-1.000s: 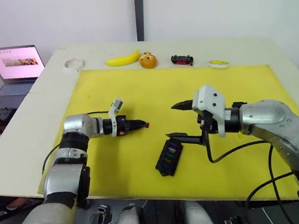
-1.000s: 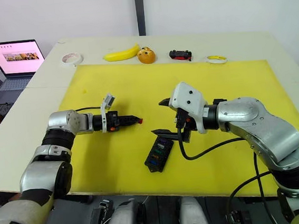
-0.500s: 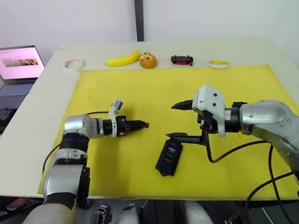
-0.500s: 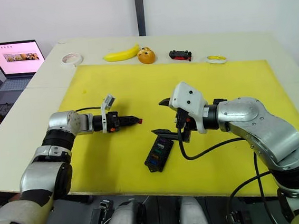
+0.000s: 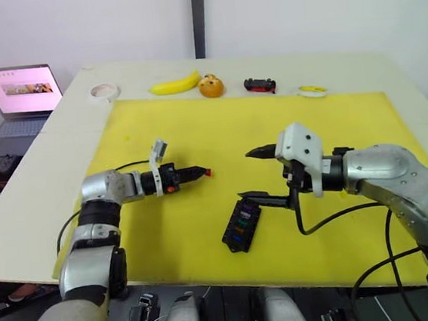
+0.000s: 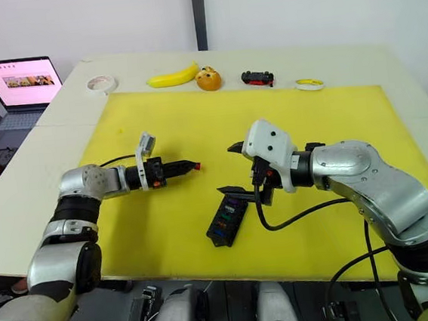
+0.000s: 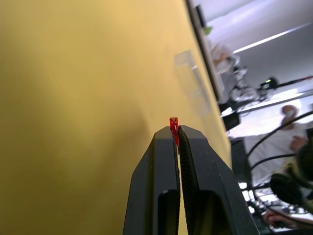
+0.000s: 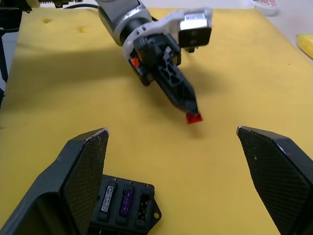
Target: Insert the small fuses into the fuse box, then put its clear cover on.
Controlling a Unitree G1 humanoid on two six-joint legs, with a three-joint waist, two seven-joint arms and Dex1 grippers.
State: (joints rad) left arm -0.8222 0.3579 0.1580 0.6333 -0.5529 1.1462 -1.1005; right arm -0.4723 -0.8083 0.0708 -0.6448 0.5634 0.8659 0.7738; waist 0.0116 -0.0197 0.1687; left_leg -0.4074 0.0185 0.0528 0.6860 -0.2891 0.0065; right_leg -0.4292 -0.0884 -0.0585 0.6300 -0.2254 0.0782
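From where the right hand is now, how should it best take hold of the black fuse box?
Grip the fuse box across its two long side walls, coming straight down from above. It lies flat on the yellow mat with its slots facing up, and the open right hand hovers just above its far end.

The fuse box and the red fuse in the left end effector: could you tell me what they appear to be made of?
Fuse box: apparently matte black moulded plastic, with little glare. Red fuse: seemingly translucent plastic, glowing bright between the left end effector tips.

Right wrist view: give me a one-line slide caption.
Left gripper pinching a red fuse above the yellow mat, fuse box below, between the open right gripper's fingers.
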